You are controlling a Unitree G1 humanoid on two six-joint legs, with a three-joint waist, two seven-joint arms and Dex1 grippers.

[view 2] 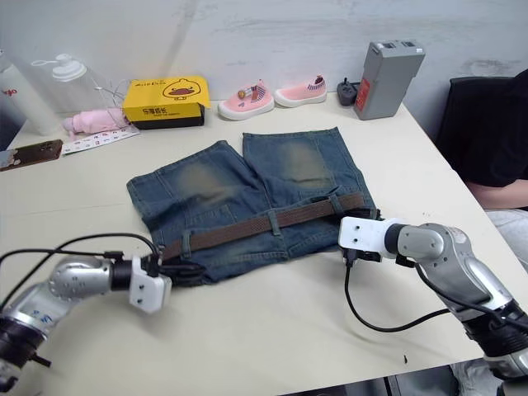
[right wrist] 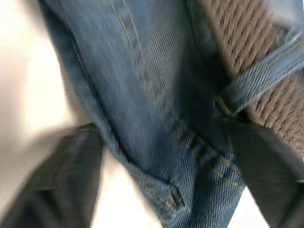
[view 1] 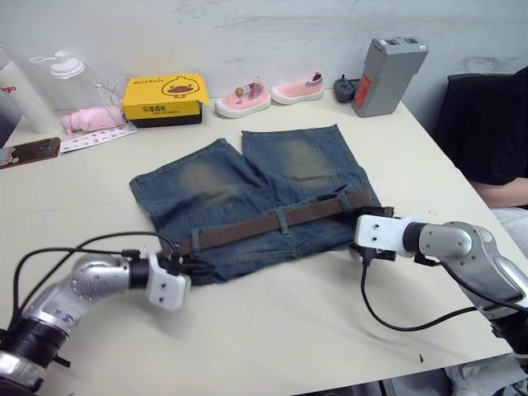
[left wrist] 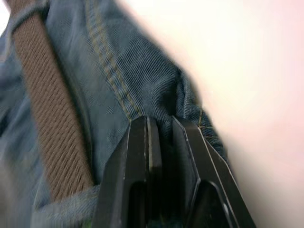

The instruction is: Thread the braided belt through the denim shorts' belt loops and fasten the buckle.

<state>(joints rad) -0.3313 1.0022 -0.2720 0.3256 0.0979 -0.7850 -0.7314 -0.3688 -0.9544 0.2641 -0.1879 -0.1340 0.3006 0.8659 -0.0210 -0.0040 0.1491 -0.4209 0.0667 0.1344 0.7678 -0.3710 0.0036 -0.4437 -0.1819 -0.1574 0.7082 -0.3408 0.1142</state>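
Observation:
The denim shorts (view 1: 247,198) lie flat on the table, waistband toward me. The braided belt (view 1: 264,227) runs along the waistband under the belt loops (view 1: 282,219), one of them seen close up in the right wrist view (right wrist: 261,80). I cannot make out the buckle. My left gripper (view 1: 194,268) is at the waistband's left end, shut on a fold of denim (left wrist: 164,126), with the belt (left wrist: 47,118) just beside it. My right gripper (view 1: 356,221) is at the waistband's right end, open, its fingers (right wrist: 71,161) astride the denim corner (right wrist: 161,190).
Along the back stand a yellow box (view 1: 165,97), two pink shoes (view 1: 243,97), a grey block (view 1: 388,74) and a bottle (view 1: 16,95). A phone (view 1: 29,152) lies at the left. A person (view 1: 495,140) sits at the table's right edge.

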